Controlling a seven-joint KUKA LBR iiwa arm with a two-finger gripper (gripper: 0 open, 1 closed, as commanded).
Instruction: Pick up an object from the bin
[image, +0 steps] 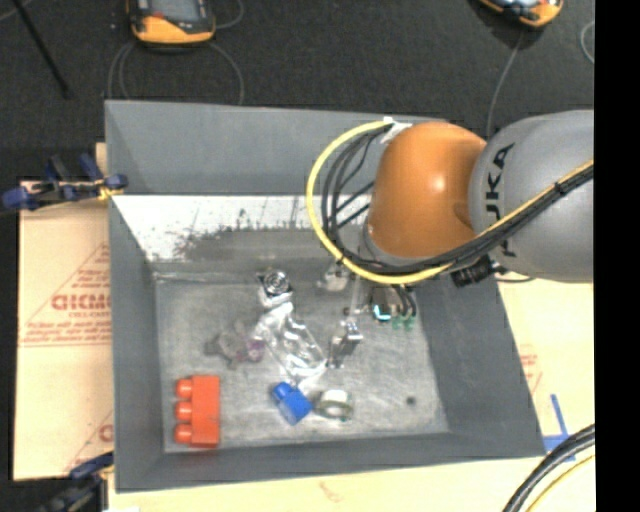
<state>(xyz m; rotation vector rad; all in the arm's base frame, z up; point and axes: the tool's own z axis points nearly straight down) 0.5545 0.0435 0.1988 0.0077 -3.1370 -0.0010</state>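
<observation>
The gripper (345, 350) hangs low in the grey bin (132, 330) under the arm's orange cover (420, 190). Whether it is released or clenched cannot be told, since its slim metal tip shows as a single pale shape. Nothing can be seen gripped in it. The tip sits just beside the right edge of a crumpled clear plastic piece (285, 338) and may be touching it, though that is not clear. This glossy, see-through tangle with bright white glints lies up and to the right of the orange toy brick (197, 410) (a studded block standing near the bin's lower left corner), about in the middle of the floor. A small silver cap-like thing (273, 285) lies farther up from the brick, at the tangle's upper end. A dull purple-grey lump (240, 347) is above and slightly right of the brick, at the tangle's left side. Level with the brick and to its right is a small blue block (291, 402), with a silvery ring (335, 405) just beyond it. Both are near the gripper and below it in the picture.
</observation>
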